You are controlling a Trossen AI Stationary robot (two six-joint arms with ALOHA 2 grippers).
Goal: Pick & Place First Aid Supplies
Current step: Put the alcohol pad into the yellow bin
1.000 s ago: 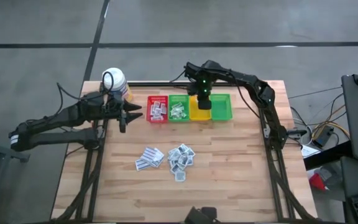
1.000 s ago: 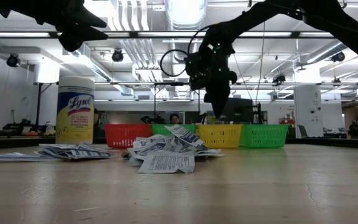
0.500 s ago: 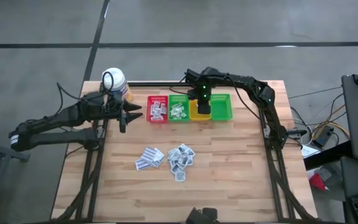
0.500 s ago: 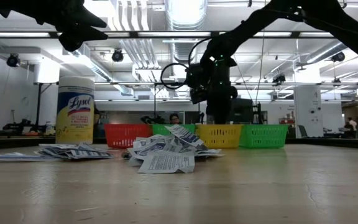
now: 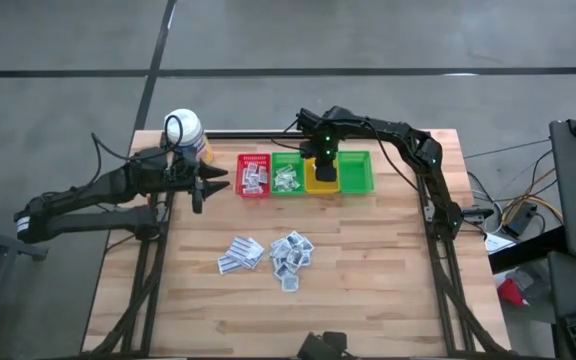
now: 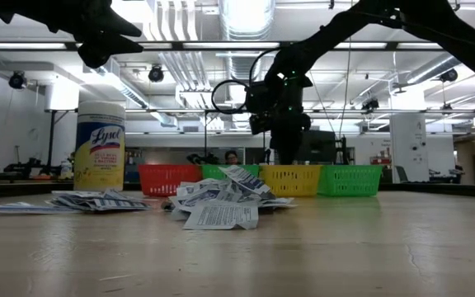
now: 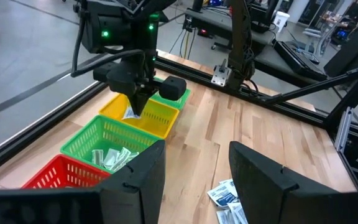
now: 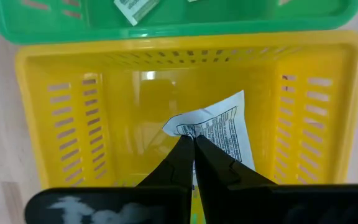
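The right gripper (image 8: 193,144) is lowered from above the bins down into the yellow bin (image 5: 313,183). In the low view its fingers, seen clear above the bins a second ago, are now sunk behind the yellow bin's rim. A white sachet (image 8: 221,132) is pinched between the closed fingers, inside the yellow bin.

Bare tabletop (image 5: 388,270) right of the sachet pile (image 5: 290,251); bins (image 5: 304,173) and bottle (image 5: 184,130) along the far edge.
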